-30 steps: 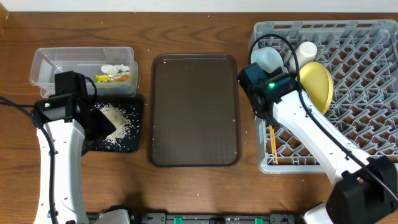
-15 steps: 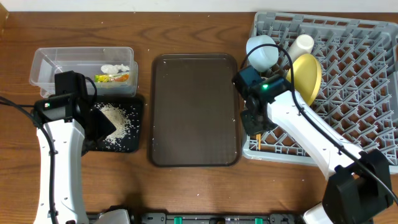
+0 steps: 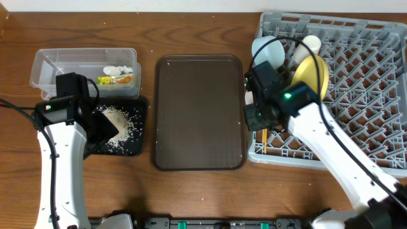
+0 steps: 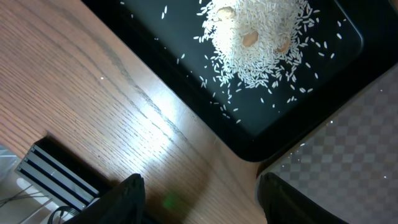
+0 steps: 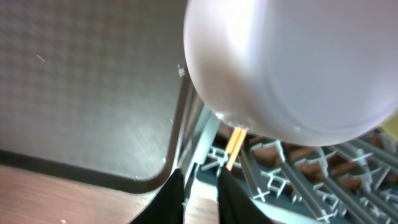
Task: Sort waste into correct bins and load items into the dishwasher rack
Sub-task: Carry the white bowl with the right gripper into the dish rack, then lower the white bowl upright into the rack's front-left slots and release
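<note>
The grey dishwasher rack (image 3: pixel 356 95) fills the right side. It holds the light blue bowl (image 3: pixel 267 49), the yellow plate (image 3: pixel 311 73), the pale cup (image 3: pixel 311 43) and the chopsticks (image 3: pixel 262 135). My right gripper (image 3: pixel 253 117) is at the rack's left wall. In the right wrist view its fingers (image 5: pixel 200 199) are slightly open by that wall (image 5: pixel 208 158), below the bowl (image 5: pixel 298 62) and beside a chopstick (image 5: pixel 235 146). My left gripper (image 4: pixel 202 202) is open and empty, well above the table by the black tray (image 4: pixel 280 124) of rice (image 4: pixel 261 43).
The clear tub (image 3: pixel 51 63) at the back left holds the green-and-orange wrapper (image 3: pixel 114 80) and white scraps (image 3: pixel 117 70). The black tray (image 3: pixel 137 143) sits just in front of the tub. The dark brown serving tray (image 3: pixel 198 114) lies between the black tray and the rack.
The rack has slid left and back toward the brown tray. The right arm has since shifted over the rack's corner. The left arm has not moved.
</note>
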`<state>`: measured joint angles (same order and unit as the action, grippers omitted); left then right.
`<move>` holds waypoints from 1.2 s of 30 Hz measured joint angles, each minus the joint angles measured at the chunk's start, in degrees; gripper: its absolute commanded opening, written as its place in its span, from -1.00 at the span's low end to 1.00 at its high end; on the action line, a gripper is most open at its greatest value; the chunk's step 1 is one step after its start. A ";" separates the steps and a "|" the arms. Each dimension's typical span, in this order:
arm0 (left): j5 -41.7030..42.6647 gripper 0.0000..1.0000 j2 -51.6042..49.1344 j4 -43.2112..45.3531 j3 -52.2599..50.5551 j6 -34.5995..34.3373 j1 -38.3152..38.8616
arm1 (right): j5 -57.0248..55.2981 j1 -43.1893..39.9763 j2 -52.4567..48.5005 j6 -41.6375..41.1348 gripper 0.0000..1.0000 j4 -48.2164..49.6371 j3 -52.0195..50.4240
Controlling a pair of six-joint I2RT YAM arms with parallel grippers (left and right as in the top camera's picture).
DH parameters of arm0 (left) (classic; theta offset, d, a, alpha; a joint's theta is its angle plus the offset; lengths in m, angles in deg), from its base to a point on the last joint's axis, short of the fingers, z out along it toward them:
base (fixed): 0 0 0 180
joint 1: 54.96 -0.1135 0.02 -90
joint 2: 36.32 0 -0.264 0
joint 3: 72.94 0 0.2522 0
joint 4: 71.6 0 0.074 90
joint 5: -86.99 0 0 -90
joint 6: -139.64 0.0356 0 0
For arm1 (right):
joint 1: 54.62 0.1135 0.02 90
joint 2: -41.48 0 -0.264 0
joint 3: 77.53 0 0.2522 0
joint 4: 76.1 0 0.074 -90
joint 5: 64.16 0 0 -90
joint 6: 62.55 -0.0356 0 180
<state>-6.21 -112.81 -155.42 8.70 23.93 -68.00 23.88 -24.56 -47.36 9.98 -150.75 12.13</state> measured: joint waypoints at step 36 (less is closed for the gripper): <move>0.02 0.24 0.00 -0.02 0.00 0.00 0.00 | -12.85 1.22 -9.90 -1.57 -0.97 10.03 -0.02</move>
<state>-6.19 -112.81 -155.45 8.70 23.93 -68.00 11.03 -23.33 -57.26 8.41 -140.72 12.11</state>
